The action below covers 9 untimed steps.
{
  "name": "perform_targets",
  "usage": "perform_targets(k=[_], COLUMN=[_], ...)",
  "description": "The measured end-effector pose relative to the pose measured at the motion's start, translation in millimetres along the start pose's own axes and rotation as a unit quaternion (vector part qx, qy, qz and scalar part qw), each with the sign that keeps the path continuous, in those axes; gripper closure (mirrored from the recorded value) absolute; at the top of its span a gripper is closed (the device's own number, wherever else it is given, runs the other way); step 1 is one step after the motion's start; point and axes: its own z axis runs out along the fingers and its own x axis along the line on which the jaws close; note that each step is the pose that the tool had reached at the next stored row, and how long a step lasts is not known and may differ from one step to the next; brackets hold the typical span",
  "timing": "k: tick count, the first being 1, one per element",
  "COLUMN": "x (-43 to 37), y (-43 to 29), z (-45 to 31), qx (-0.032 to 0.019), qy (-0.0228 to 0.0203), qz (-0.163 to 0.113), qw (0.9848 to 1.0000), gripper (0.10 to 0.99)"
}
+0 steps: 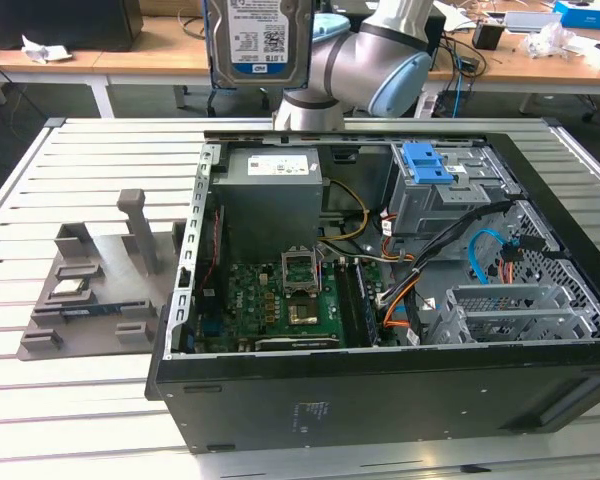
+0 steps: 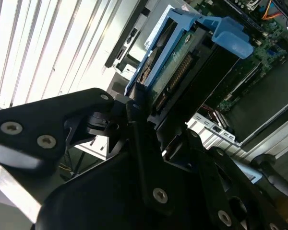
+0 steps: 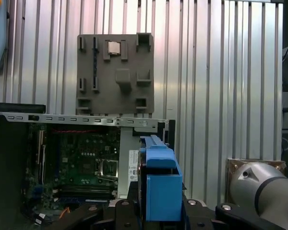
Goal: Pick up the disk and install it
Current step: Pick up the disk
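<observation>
Disk (image 1: 268,40) pinched at one end between the fingers (image 2: 134,103) of the gripper (image 2: 156,112), hanging upright high above the far wall of the open computer case (image 1: 380,400). Could slip from such a narrow hold, or catch on the loose cables (image 1: 450,238) inside if lowered tilted.

- We see a slatted aluminium table (image 1: 70,400) spreading across the foreground, its ribs catching bright light.
- Behind it in the exterior view we find wooden desks (image 1: 160,62) on white legs (image 1: 100,97), strewn with cables, crumpled paper (image 1: 37,48) and a blue box (image 1: 585,14).
- Beneath those desks the floor (image 1: 20,100) looks dark grey.
</observation>
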Motion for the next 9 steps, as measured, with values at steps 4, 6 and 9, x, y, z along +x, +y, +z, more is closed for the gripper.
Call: perform_targets(k=[4,6,9], x=[0.7,1.0,1.6], y=[-21.5,-31.2,-49.9], z=[-1.0,-1.4,-2.3], qx=[0.0,0.0,0.0], qy=[0.0,0.0,0.0], qz=[0.0,0.0,0.0], qw=[1.0,1.0,1.0], gripper=[0.722,0.722,0.722])
